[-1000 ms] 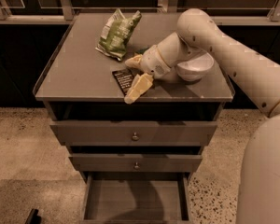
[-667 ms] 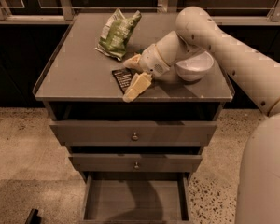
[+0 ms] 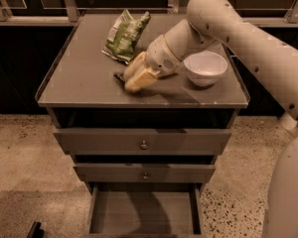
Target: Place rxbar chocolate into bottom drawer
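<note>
The rxbar chocolate point(image 3: 120, 77) lies on the grey cabinet top point(image 3: 74, 83) near the front middle. Only a small black corner of it shows at the left of my gripper point(image 3: 135, 75), which is down on the top and covers the rest of the bar. The bottom drawer point(image 3: 144, 214) is pulled open below, a deep grey box with nothing in it. My arm reaches in from the upper right.
A green snack bag point(image 3: 124, 33) lies behind the gripper at the back of the top. A white bowl point(image 3: 205, 67) stands just right of my wrist. The two upper drawers point(image 3: 143, 144) with round knobs are closed. Speckled floor surrounds the cabinet.
My gripper has moved left and a little back, over the rxbar chocolate. The bar was mostly in view before and is now almost all covered.
</note>
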Available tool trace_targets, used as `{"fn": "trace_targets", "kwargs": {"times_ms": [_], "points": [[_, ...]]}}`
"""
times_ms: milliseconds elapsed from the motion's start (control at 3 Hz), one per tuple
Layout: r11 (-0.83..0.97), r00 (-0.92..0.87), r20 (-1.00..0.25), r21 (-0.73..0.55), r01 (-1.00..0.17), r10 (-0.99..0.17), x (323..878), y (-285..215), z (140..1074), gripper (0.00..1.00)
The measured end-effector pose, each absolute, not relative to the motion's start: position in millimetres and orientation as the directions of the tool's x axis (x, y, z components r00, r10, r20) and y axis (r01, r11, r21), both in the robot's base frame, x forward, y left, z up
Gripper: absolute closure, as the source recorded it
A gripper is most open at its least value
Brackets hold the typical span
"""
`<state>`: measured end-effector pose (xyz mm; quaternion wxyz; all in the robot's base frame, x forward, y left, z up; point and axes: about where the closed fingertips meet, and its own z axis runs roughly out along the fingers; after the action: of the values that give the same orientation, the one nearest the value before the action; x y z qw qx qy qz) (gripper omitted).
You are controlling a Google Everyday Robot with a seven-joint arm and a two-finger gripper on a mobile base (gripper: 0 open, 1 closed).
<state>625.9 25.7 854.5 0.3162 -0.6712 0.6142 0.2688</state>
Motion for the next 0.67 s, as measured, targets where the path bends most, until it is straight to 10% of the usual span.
{"fn": "trace_targets", "kwargs": {"times_ms": [667], "points": [[-0.046, 0.102, -0.749, -0.096, -0.994, -0.655, 625.5, 26.0, 855.3, 1.00]]}}
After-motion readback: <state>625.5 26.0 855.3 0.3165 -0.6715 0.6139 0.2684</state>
